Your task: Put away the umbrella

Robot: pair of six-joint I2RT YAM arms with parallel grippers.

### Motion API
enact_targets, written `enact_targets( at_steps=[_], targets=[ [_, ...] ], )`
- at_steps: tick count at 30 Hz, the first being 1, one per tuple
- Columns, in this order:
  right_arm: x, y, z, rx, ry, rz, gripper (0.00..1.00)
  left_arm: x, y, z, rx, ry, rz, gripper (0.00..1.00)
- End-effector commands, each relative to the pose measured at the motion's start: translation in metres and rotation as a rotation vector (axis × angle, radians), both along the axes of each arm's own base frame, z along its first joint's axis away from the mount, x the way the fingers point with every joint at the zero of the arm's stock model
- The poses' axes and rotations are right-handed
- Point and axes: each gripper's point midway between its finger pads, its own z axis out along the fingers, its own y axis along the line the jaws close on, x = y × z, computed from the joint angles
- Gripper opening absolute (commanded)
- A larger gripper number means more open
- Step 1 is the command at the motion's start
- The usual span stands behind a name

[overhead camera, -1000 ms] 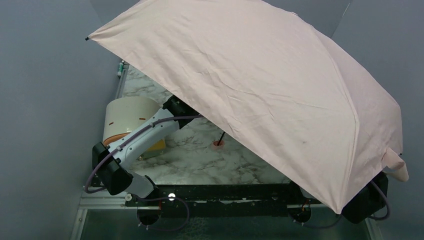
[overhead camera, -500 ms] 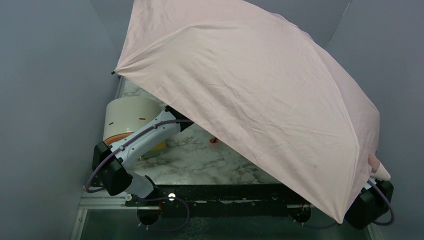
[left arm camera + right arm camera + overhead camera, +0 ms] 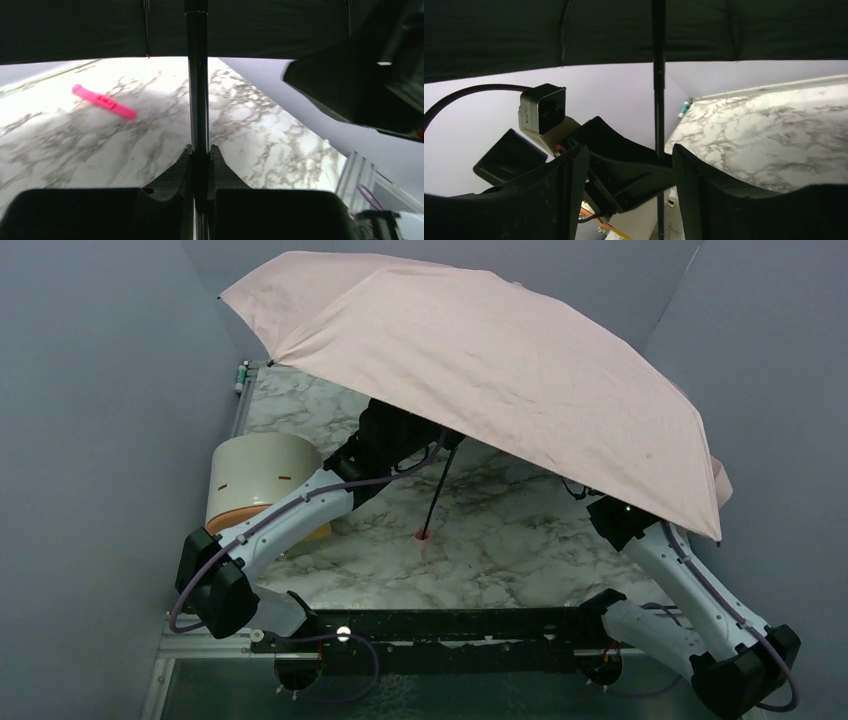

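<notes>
Cream cylinder [image 3: 262, 475], contents hidden, near open umbrella [image 3: 500, 360].

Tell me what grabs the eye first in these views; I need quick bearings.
The open pink umbrella dominates, its canopy tilted over most of the marble table, handle end down at the surface. The left gripper is shut on the thin black shaft under the canopy, while the right gripper stands open nearby. A bright pink strip lies on the marble.

Right pincer [image 3: 628, 150] fingers apart, gripping nothing; umbrella [image 3: 658, 100] shaft beyond gap, black lining overhead; marble table [image 3: 774, 135] right.
</notes>
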Motion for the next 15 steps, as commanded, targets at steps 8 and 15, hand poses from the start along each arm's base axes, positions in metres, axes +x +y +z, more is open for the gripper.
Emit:
enact_targets(
  at_steps=[8,15],
  targets=[
    [0.040,-0.004,-0.024,0.023,0.012,-0.132,0.70,0.022,0.026,0.014,-0.031,-0.075,0.175,0.00],
    [0.061,0.007,-0.012,0.044,-0.044,-0.133,0.70,0.024,0.024,0.001,-0.031,-0.045,0.177,0.00]
  ],
)
